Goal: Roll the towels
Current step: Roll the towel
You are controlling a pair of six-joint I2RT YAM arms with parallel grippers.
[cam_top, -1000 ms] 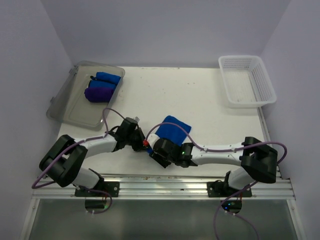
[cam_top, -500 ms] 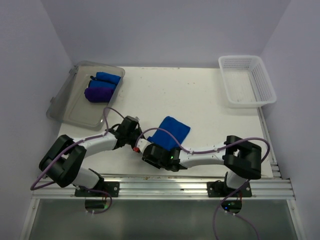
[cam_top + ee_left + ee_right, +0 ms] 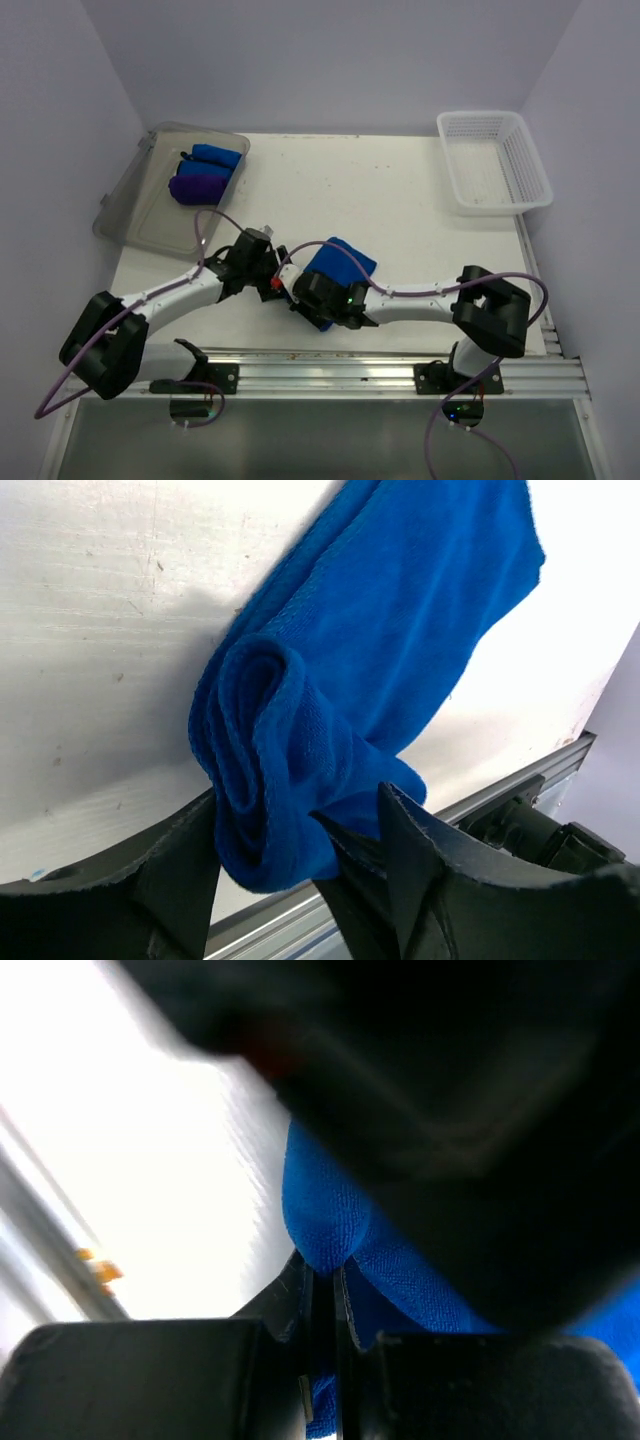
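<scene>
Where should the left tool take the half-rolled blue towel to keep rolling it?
Take the rolled end of the towel, coming in along the roll's axis at its spiral face. The coil is thick there and sits between the left tool's open fingers; the rest lies flat and thin. The right tool pinches a fold of it.

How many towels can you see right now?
4: a blue towel half rolled on the table, two rolled blue ones and a rolled purple one in the grey tray.
</scene>
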